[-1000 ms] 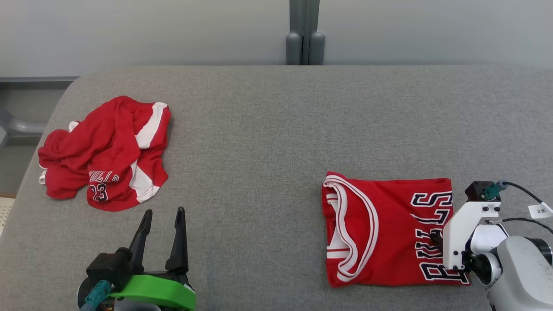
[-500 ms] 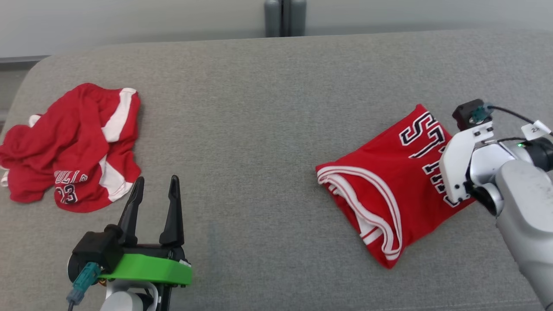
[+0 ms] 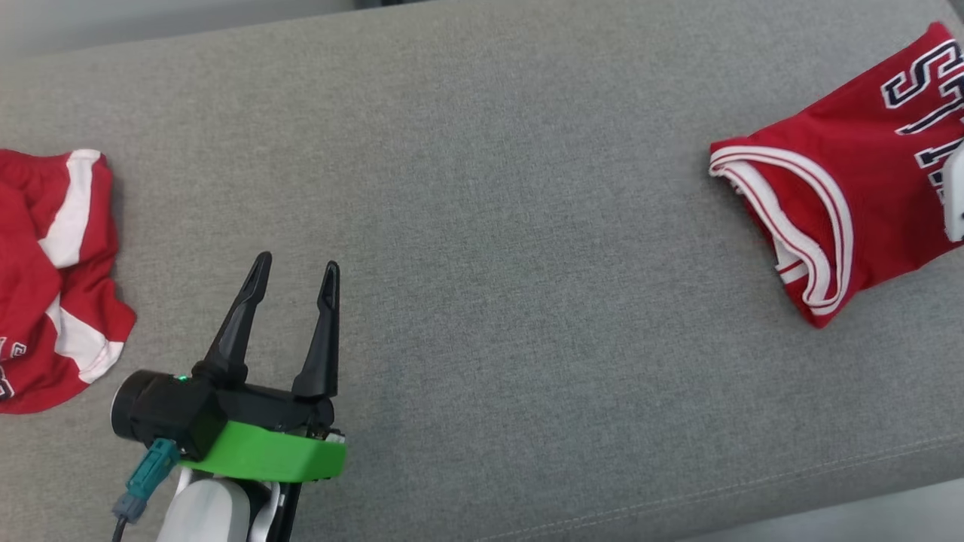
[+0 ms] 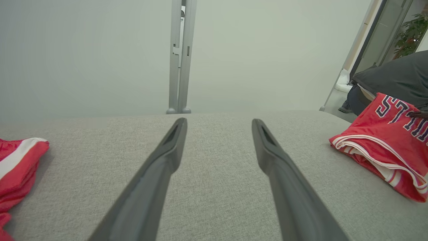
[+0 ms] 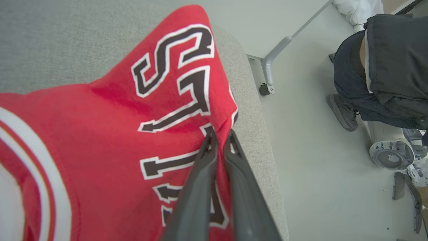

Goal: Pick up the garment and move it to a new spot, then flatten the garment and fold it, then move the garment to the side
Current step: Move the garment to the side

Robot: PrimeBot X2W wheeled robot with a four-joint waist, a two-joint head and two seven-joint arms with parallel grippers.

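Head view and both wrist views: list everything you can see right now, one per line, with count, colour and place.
folded jersey: 1, red with white trim and dark lettering, right end of the table near its edge
crumpled garment: 1, red with white stripes, left end of the table
table: 1, grey fabric top, under both garments
post: 1, grey, behind the table against the pale wall
table leg: 1, grey with a caster, at the right end
person: 1, dark clothing, on the floor beyond the right end
left gripper: 1, dark fingers, open, over bare table
right gripper: 1, dark fingers, shut on the jersey's lettered edge
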